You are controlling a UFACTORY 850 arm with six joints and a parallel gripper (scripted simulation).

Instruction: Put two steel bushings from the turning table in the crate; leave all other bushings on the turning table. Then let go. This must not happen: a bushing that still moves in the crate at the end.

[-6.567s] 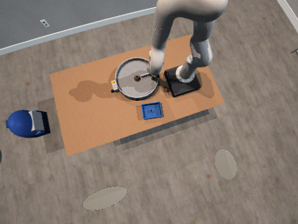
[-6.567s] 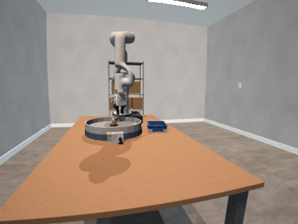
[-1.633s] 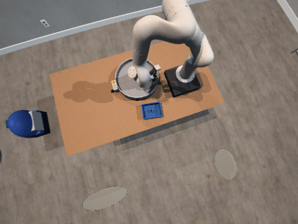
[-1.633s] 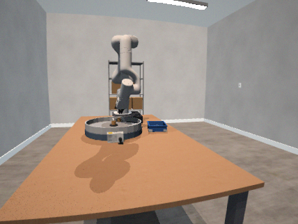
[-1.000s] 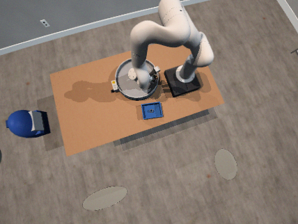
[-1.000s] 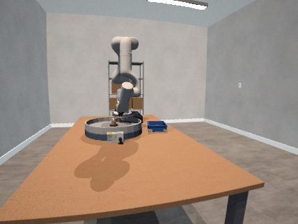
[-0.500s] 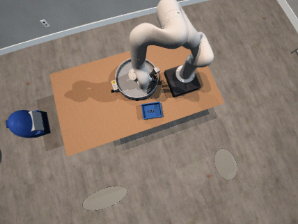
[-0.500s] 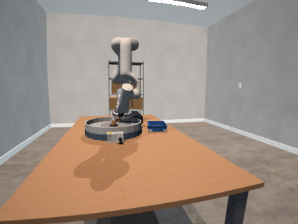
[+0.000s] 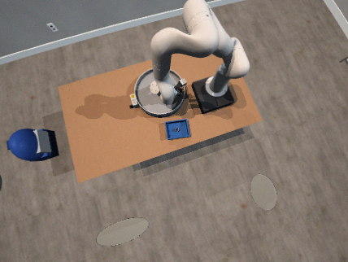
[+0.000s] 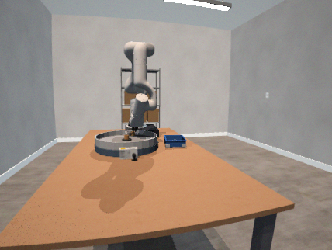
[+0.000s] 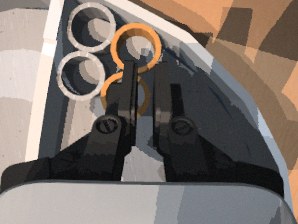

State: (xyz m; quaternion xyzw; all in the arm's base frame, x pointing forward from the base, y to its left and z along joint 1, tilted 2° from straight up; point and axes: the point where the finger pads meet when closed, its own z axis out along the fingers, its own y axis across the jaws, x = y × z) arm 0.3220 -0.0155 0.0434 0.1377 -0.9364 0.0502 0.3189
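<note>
Arm: white six-joint arm point(image 9: 195, 37) rises from a black base plate point(image 9: 203, 106), arches high and folds down over the turning table point(image 9: 140, 83), the wrist pointing steeply at the ring's edge nearest the base.

Jaws: the gripper point(image 11: 148, 72) has its jaws drawn nearly together with a narrow gap and nothing clamped between them; the dark fingers hang just over two orange bushings.

Bushings: two steel bushings point(image 11: 91, 24) stand upright side by side on the turning table, just beside the orange pair; one orange bushing point(image 11: 117, 38) sits past the fingertips, the other point(image 11: 107, 90) is half hidden behind one finger.

Crate: blue crate point(image 9: 167, 131) rests on the worktop near the turning table, apart from it; a small grey item point(image 9: 176, 129) lies inside, too small to identify.

Turning table: round grey disc with a raised rim, a small pale control box point(image 10: 128, 153) fixed to its outer wall.

Worktop: orange-brown worktop point(image 9: 102, 142) on dark legs, crossed by the arm's shadow.

Room: grey wood-pattern floor with two pale oval patches point(image 9: 122, 231), plain grey walls, a shelf rack point(image 10: 159, 89) holding boxes behind the arm, a blue rounded object point(image 9: 24, 144) on the floor beside the worktop.
</note>
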